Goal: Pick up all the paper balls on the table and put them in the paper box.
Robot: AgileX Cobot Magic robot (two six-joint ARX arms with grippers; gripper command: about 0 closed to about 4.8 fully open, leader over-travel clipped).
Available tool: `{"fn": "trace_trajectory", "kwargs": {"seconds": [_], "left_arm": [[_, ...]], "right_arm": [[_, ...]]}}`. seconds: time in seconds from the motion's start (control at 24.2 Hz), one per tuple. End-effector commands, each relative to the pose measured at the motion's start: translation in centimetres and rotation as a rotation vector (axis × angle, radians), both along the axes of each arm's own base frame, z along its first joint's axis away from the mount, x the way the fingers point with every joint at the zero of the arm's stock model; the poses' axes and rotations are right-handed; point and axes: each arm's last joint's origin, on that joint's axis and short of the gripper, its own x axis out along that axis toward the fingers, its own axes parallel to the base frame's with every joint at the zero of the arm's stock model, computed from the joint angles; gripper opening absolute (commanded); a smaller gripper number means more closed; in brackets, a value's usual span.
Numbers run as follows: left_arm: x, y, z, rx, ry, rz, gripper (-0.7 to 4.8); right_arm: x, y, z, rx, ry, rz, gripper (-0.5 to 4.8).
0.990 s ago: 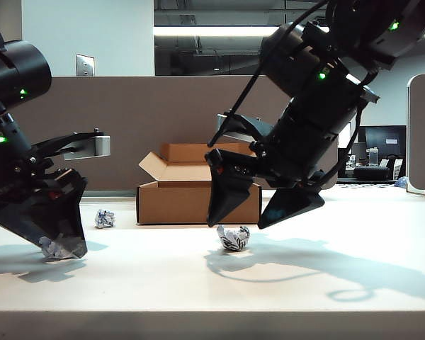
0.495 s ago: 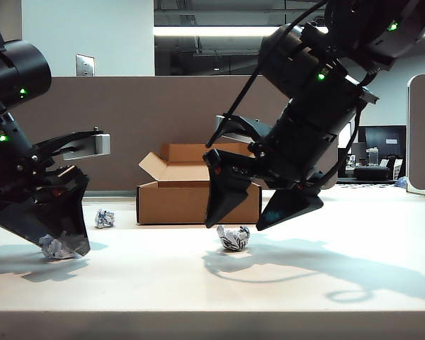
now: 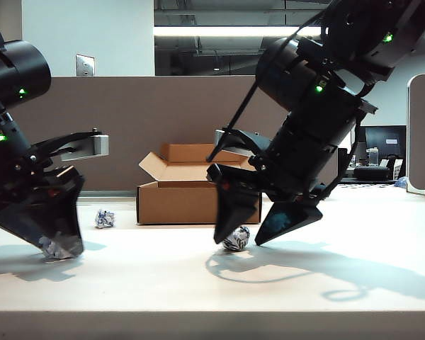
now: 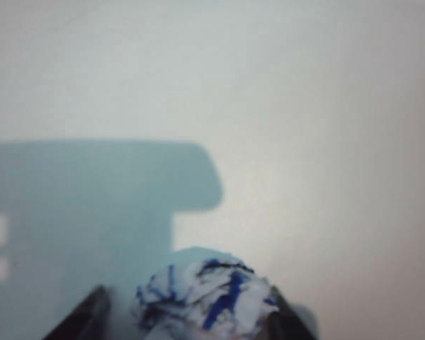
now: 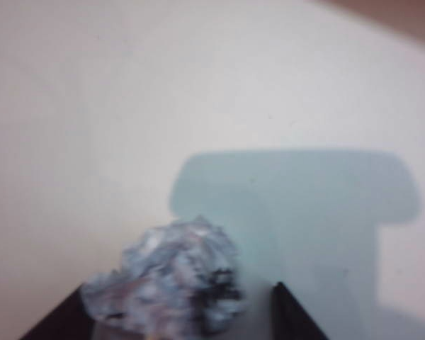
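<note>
Three paper balls lie on the white table (image 3: 198, 283). My left gripper (image 3: 58, 248) (image 4: 188, 320) is down at the table's left, open, straddling a blue-printed paper ball (image 3: 49, 248) (image 4: 205, 301); one finger touches it, the other stands a little apart. My right gripper (image 3: 239, 241) (image 5: 173, 316) is down at the middle, open around a black-printed paper ball (image 3: 236, 239) (image 5: 166, 283), which leans on one finger with a gap to the other. A third paper ball (image 3: 105, 218) rests farther back, left of the brown paper box (image 3: 191, 200), whose flaps stand open.
A grey-brown partition panel (image 3: 170, 106) runs behind the box. The table's pale front edge (image 3: 212, 322) is near the camera. Office clutter (image 3: 375, 166) shows at the far right beyond the table.
Both grippers have narrowed their jaws around their paper balls. The right gripper has sunk slightly, its fingertips now at table level beside the middle ball.
</note>
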Motion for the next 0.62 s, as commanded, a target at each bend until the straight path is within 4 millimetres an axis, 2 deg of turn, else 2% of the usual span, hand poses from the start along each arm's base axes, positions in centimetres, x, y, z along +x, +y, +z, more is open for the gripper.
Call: {"fn": "trace_trajectory", "kwargs": {"seconds": [0.04,0.17,0.25,0.37,0.5,0.62], "left_arm": [[-0.28,0.13,-0.26,0.016,0.035,0.01,2.7],[-0.28,0.13,-0.26,0.016,0.035,0.01,2.33],[-0.28,0.13,-0.26,0.016,0.033,0.01,2.33],[-0.26,0.12,-0.25,0.015,0.031,0.01,2.27],[-0.17,0.09,-0.18,0.012,0.02,0.01,1.78],[-0.15,0.09,-0.17,0.011,0.018,0.01,1.77]], "right_arm": [[-0.01,0.11,0.15,0.007,-0.006,0.002,2.98],[-0.01,0.11,0.15,0.007,-0.006,0.002,2.46],[-0.01,0.1,0.15,0.004,-0.008,0.001,2.02],[-0.01,0.1,0.15,0.003,-0.009,0.003,1.97],[0.02,0.12,0.17,0.005,-0.012,0.003,1.96],[0.04,0.13,0.2,0.007,-0.016,0.003,1.54]]}}
